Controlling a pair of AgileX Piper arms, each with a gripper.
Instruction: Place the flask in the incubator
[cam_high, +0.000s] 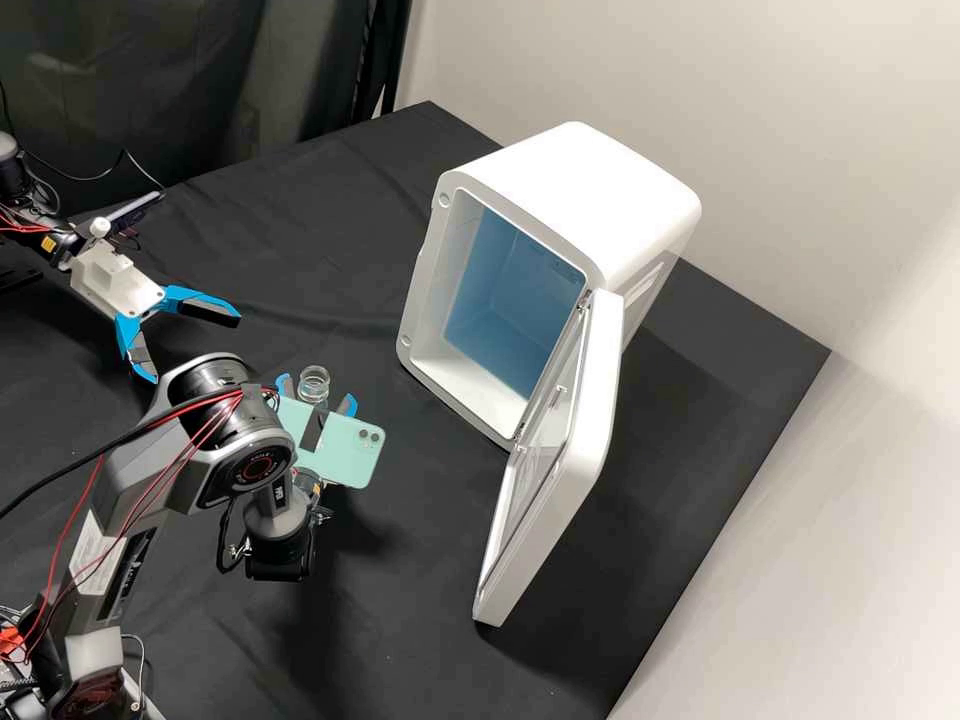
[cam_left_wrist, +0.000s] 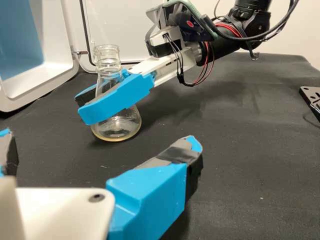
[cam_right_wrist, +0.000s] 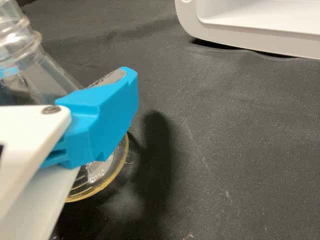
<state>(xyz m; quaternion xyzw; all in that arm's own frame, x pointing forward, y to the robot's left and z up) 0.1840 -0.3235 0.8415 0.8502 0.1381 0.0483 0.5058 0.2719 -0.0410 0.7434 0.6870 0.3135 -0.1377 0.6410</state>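
Black bench (cam_high: 300, 250), white box incubator (cam_high: 600, 190) open. Right gripper (cam_high: 316, 392) clamps clear glass cone flask (cam_left_wrist: 107, 57), maybe touching bench. Left gripper (cam_high: 195, 350) spread wide.

High view looking down across bench (cam_high: 300, 200), both wrist views low, close, sharing flask (cam_left_wrist: 116, 131) and incubator (cam_left_wrist: 35, 82)

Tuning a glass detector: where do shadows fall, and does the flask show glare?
High view: even light, the incubator bright, no hard glare. Left wrist view: small highlights on the flask, at rim and belly, a soft shadow on the bench beside it. Right wrist view: a dark shadow on the bench beside the flask's base.
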